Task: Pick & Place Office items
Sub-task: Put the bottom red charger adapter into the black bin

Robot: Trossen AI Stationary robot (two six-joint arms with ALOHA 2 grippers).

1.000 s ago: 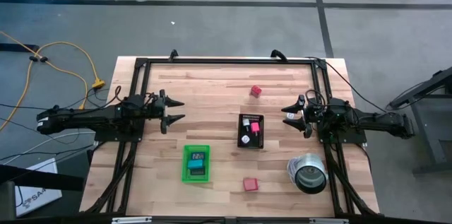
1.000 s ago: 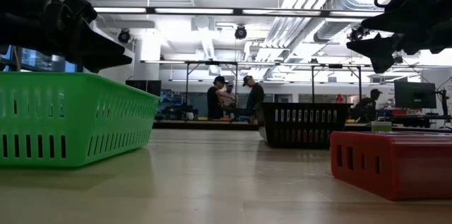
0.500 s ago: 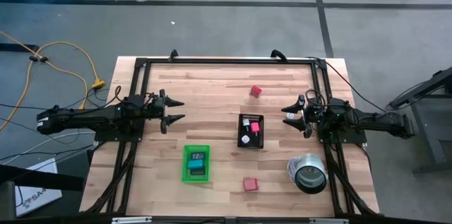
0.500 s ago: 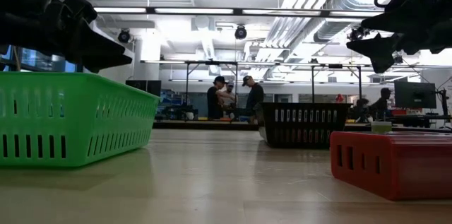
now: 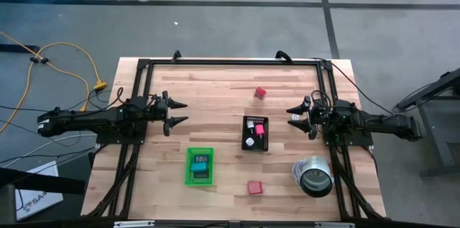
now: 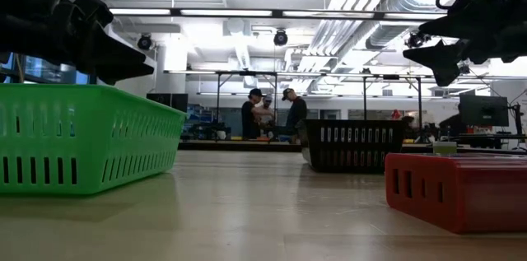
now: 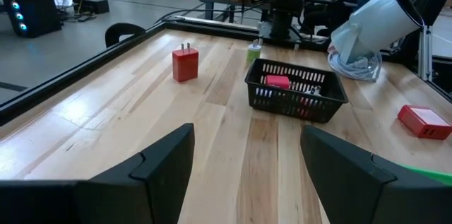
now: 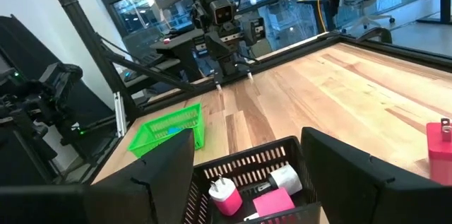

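A red block (image 5: 260, 93) sits on the wood toward the far side, and another red block (image 5: 254, 187) lies near the front edge. A black tray (image 5: 255, 134) in the middle holds pink pieces (image 8: 274, 203) and a white piece (image 8: 286, 177). A green tray (image 5: 200, 165) holds a light blue piece and a dark piece. My left gripper (image 5: 178, 113) hovers open at the table's left, pointing level toward the middle. My right gripper (image 5: 293, 115) hovers open at the right, just right of the black tray. Nothing is between either pair of fingers.
A shiny silver can (image 5: 313, 176) stands at the near right, below my right arm. A black frame (image 5: 230, 61) runs around the table's edges. Bare wood lies between the left gripper and the black tray. People stand in the room far behind the table (image 6: 272, 114).
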